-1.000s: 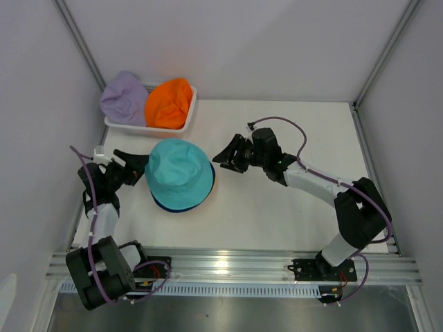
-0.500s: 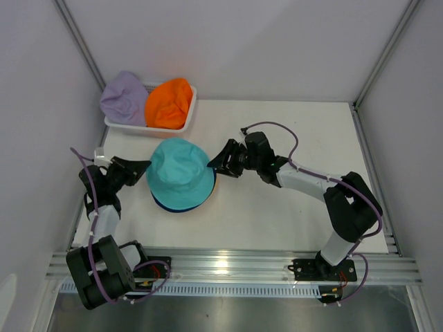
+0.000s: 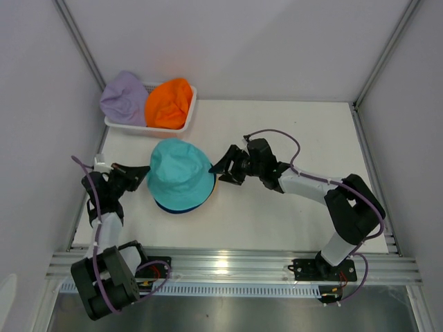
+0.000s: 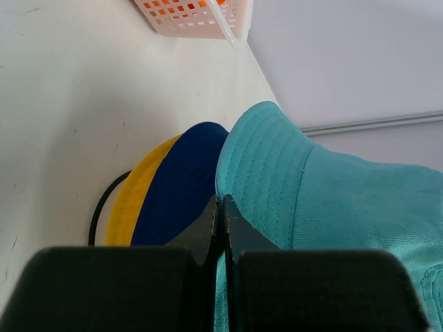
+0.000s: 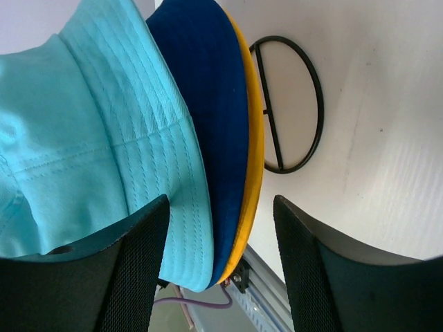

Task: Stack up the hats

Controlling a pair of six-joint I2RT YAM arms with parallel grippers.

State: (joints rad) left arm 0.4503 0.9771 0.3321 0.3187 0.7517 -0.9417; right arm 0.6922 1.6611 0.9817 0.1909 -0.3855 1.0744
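- The surface (image 3: 297, 207) carries one stack left of centre: teal hat (image 3: 178, 171) over navy hat (image 5: 201, 83) over yellow hat (image 5: 255, 138), above a stand (image 5: 297, 97).
- The basket (image 3: 190, 111), far left, holds the lavender hat (image 3: 123, 98) and orange hat (image 3: 168, 102).
- The right hand (image 3: 220, 173) is released, its fingers spread around the brims.
- The left hand (image 4: 220, 204) is clenched on the teal brim.

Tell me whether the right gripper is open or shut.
Open. The right gripper has its fingers wide apart, the brims of the teal hat, navy hat and yellow hat showing in the gap.
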